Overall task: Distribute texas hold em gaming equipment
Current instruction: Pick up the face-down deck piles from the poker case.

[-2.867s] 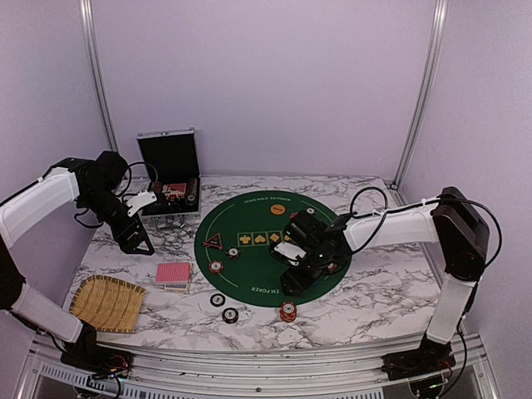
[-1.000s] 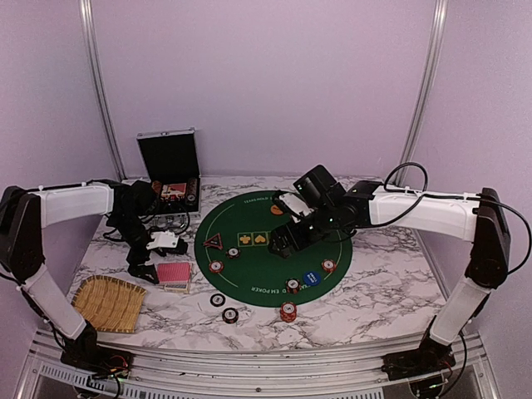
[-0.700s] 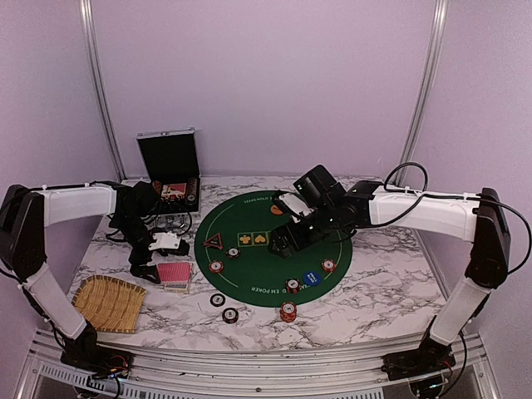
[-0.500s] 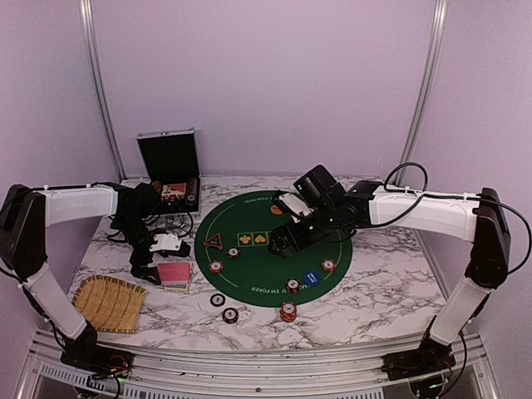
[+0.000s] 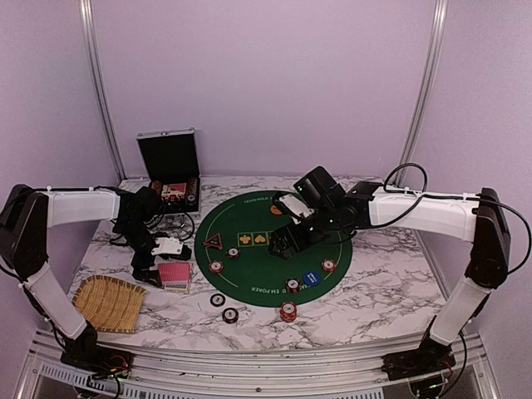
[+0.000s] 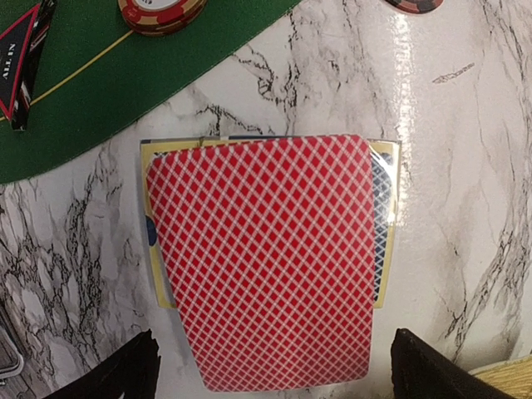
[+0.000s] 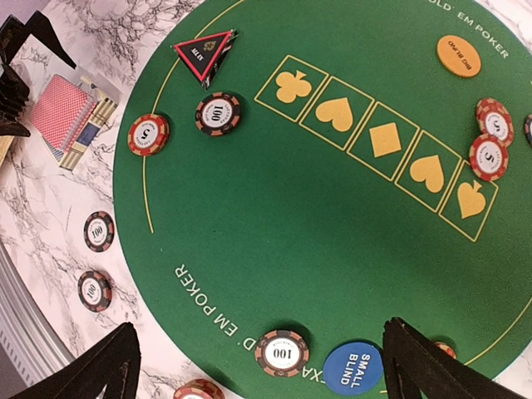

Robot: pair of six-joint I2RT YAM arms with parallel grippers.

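The red-backed deck of cards [image 6: 266, 258] lies on the marble left of the green mat, also in the top view [image 5: 174, 274]. My left gripper [image 6: 274, 374] is open low over it, a finger beyond each side of the deck's near end, holding nothing; it also shows in the top view [image 5: 154, 268]. My right gripper [image 7: 258, 366] is open and empty above the mat [image 5: 249, 266]. On the mat lie a blue small blind button [image 7: 355, 369], a dark 100 chip [image 7: 282, 352], a red 5 chip [image 7: 148, 134] and an orange big blind button [image 7: 458, 56].
The open silver case [image 5: 170, 170] stands at the back left. The straw tray [image 5: 108, 303] lies at the front left. Loose chips [image 5: 217, 299] [image 5: 230, 315] [image 5: 288, 312] lie on the marble by the mat's front edge. A black and red triangle marker [image 7: 205, 51] lies on the mat.
Since 2.9 s ago my left gripper came down to the deck. My right gripper left the mat's front, where the blue button and chips now lie. Little movement lately.
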